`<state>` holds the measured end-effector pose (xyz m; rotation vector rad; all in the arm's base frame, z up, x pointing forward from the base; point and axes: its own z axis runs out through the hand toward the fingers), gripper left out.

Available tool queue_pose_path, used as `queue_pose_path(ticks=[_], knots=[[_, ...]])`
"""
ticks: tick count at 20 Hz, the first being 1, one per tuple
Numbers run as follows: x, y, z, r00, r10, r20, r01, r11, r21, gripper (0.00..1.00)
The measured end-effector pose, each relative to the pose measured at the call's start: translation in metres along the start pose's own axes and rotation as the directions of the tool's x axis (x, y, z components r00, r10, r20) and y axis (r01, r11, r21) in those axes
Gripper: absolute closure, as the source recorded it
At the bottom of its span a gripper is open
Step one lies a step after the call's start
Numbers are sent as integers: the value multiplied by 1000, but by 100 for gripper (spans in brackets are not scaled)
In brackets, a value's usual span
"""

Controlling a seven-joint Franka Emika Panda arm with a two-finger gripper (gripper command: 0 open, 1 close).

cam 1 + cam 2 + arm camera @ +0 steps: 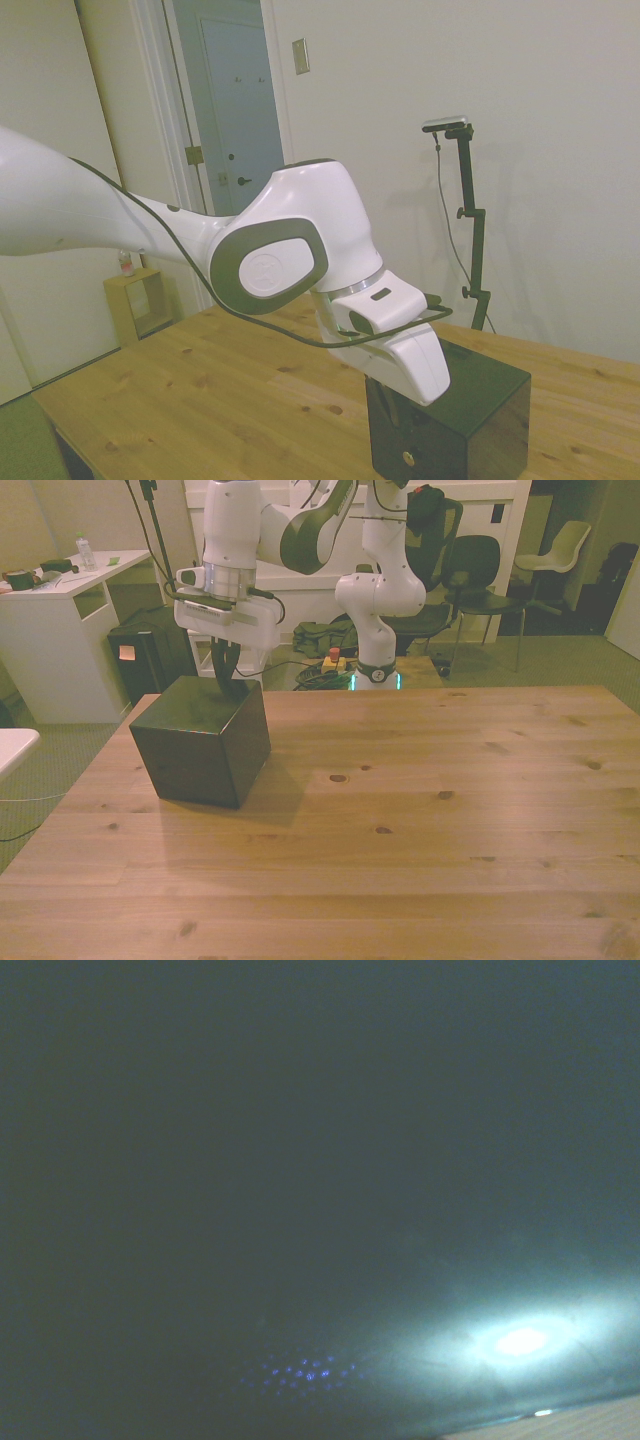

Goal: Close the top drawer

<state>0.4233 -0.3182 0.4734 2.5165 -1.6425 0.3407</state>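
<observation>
Wooden table (450, 810): hand (226, 680) against top drawer (392, 412)

top drawer (400, 415) of glossy black cabinet (205, 742), mostly hidden.

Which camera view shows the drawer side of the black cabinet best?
The side view: the black cabinet shows its front there, with a brass knob. The front view shows only its plain sides and top; the wrist view shows a blurred dark surface.
</observation>
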Motion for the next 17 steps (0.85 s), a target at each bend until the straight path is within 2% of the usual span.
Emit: queue_pose_path(ticks=[7, 12, 17], knots=[[-8, -10, 1, 1000, -26, 14, 26, 1000, -3, 100], [-45, -32, -1, 996, -79, 35, 79, 997, 14, 100], [-89, -36, -19, 993, -103, 50, 101, 994, 34, 100]])
